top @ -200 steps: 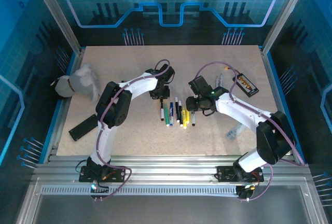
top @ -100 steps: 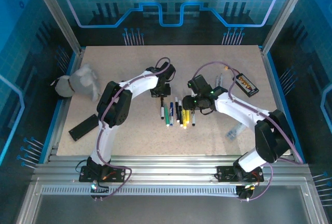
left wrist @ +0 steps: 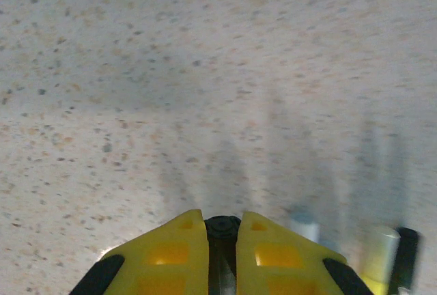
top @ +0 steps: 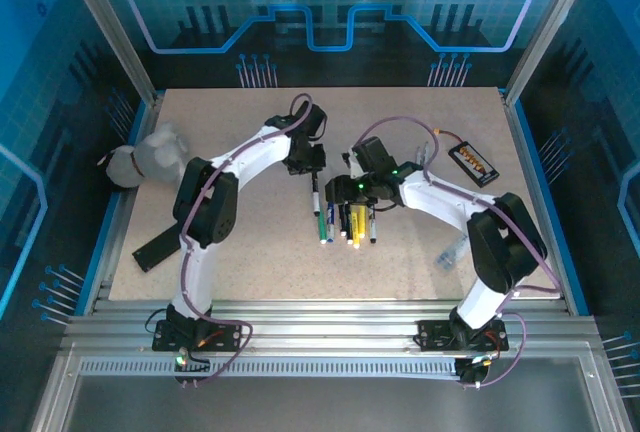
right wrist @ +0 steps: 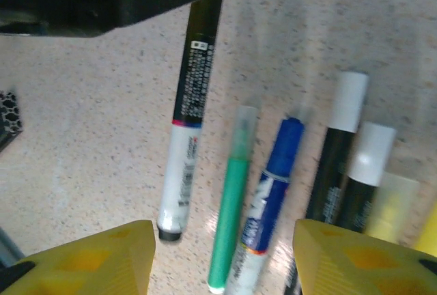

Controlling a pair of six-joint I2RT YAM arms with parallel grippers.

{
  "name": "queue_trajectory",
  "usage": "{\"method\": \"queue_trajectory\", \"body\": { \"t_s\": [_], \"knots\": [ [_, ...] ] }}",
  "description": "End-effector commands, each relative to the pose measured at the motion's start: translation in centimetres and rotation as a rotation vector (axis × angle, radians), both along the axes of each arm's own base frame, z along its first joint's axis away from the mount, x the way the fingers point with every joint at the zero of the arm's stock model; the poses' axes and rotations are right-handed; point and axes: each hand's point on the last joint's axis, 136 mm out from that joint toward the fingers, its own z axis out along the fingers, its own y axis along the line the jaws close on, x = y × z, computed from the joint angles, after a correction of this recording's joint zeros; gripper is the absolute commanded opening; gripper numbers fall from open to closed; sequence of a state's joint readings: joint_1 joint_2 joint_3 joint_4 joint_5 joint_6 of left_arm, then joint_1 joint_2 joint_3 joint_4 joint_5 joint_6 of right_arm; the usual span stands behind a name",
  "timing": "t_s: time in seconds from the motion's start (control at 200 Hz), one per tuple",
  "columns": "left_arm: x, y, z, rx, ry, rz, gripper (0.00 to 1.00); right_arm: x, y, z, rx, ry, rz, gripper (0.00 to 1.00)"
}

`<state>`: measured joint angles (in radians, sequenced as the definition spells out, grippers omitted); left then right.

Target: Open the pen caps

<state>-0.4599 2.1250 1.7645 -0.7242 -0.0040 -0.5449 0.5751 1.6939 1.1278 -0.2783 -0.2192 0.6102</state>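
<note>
My left gripper (top: 313, 166) (left wrist: 222, 218) is shut on the black top end (left wrist: 222, 230) of a black-and-white pen (top: 316, 198) (right wrist: 188, 104). The pen trails toward the near side, its lower tip off the table. My right gripper (top: 346, 192) (right wrist: 225, 261) hangs open just above the row of pens, holding nothing. Between its fingers lie a green pen (right wrist: 232, 213) with a clear cap (right wrist: 244, 128) and a blue pen with a blue cap (right wrist: 287, 138). Further right are two black pens with white caps (right wrist: 349, 100) and a yellow pen (right wrist: 392, 203).
A flat black device with an orange label (top: 473, 162) lies at the back right. A flat black slab (top: 160, 245) and a white bundle (top: 150, 157) sit at the left. A clear plastic piece (top: 453, 250) lies to the right of the pens.
My left gripper has risen, lifting the black-and-white pen with it. My right gripper has slid left over the row of pens.
</note>
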Motion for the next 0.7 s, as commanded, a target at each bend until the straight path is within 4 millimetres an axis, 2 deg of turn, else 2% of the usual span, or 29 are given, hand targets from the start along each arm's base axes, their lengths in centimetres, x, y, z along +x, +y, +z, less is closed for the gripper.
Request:
{"method": "queue_trajectory", "body": {
  "t_s": [0.0, 0.305, 0.4, 0.585, 0.695],
  "knots": [
    [-0.2, -1.6, 3.2, -0.13, -0.024, -0.004, 0.0, 0.6, 2.3, 0.9, 0.108, 0.016, 0.029, 0.57],
    [-0.3, -2.4, 4.7, -0.185, -0.037, -0.01, 0.0, 1.5, 4.0, 0.6, 0.169, 0.04, 0.038, 0.55],
    [-0.2, -2.4, 4.9, -0.186, -0.042, -0.006, 0.0, 1.7, 4.5, 0.4, 0.177, 0.05, 0.046, 0.52],
    [0.0, -2.4, 5.1, -0.191, -0.046, 0.003, 0.0, 1.6, 5.0, -0.1, 0.176, 0.072, 0.054, 0.39],
    [0.3, -2.1, 5.2, -0.189, -0.054, 0.019, 0.0, 1.3, 5.1, -0.3, 0.178, 0.08, 0.06, 0.38]
  ]
}}
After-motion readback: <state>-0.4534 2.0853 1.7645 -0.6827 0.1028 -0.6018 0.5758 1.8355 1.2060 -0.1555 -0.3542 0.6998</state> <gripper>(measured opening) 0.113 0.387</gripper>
